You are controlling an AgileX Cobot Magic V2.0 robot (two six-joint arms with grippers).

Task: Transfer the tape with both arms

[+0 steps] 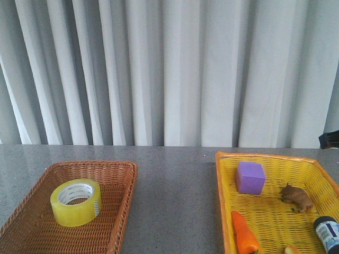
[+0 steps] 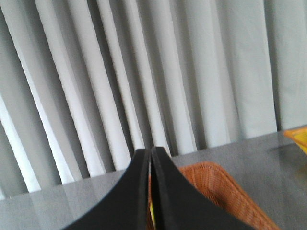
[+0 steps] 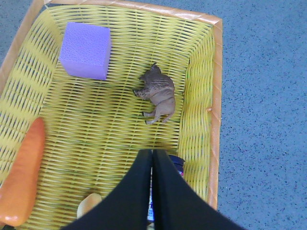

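The tape (image 1: pixel 76 202), a wide yellow roll with a white printed core, lies in the brown wicker basket (image 1: pixel 114 172) at the front left of the table. My left gripper (image 2: pixel 150 151) is shut and empty, held above the near end of that basket (image 2: pixel 216 184); a yellow sliver of the tape (image 2: pixel 152 212) peeks between its fingers. My right gripper (image 3: pixel 152 153) is shut and empty too, hanging over the yellow basket (image 3: pixel 215 91). Of the arms, the front view shows only a black part (image 1: pixel 328 139) at the right edge.
The yellow basket (image 1: pixel 275 159) at the right holds a purple cube (image 1: pixel 250 177), a small brown animal figure (image 1: pixel 296 197), an orange carrot (image 1: pixel 244 234) and a dark bottle (image 1: pixel 327 233). A bare grey strip of tabletop (image 1: pixel 175 201) separates the two baskets. White curtains hang behind.
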